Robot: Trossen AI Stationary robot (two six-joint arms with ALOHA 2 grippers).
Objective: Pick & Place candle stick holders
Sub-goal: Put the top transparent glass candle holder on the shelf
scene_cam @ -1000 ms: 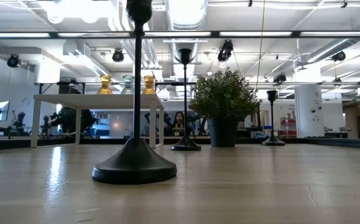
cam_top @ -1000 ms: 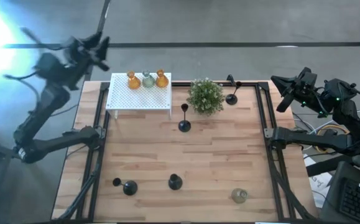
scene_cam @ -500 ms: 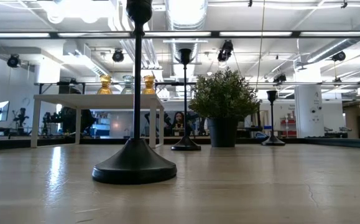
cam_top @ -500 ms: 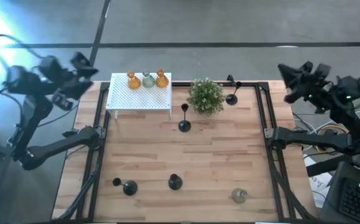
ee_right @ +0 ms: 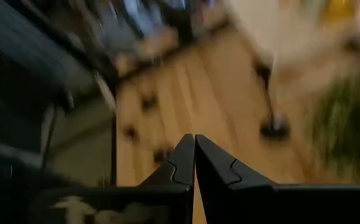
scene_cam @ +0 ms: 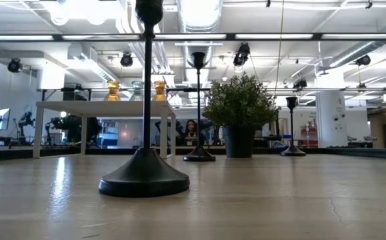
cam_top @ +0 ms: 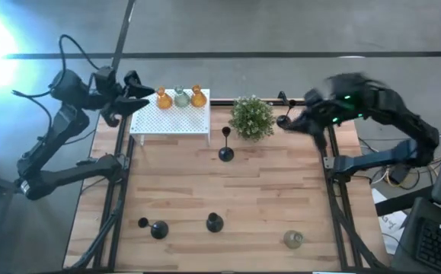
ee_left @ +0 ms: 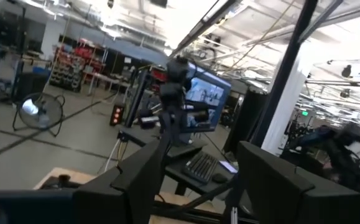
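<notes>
Three squat glass holders, amber [cam_top: 163, 97], clear [cam_top: 181, 97] and amber [cam_top: 198, 96], stand on the white perforated box [cam_top: 170, 118]. Black holders stand mid-table [cam_top: 225, 150] and at the far right [cam_top: 284, 119]. At the near edge are two more black ones [cam_top: 158, 228] [cam_top: 215, 222] and a clear glass one [cam_top: 293, 239]. My left gripper [cam_top: 138, 91] [ee_left: 198, 186] is open and empty in the air beside the box's left end. My right gripper [cam_top: 300, 120] [ee_right: 194, 142] is shut and empty, just right of the far-right black holder.
A bushy green potted plant [cam_top: 251, 116] stands between the box and the far-right black holder. Black frame rails [cam_top: 121, 175] [cam_top: 328, 175] run along the table's left and right edges. Bare wood [cam_top: 266, 198] lies in the middle.
My left gripper has swung from off the table's far left corner toward the right, up to the white box's left end. My right gripper has moved from beyond the table's right edge toward the left, over the far right corner near the black holder. No holder has moved.
</notes>
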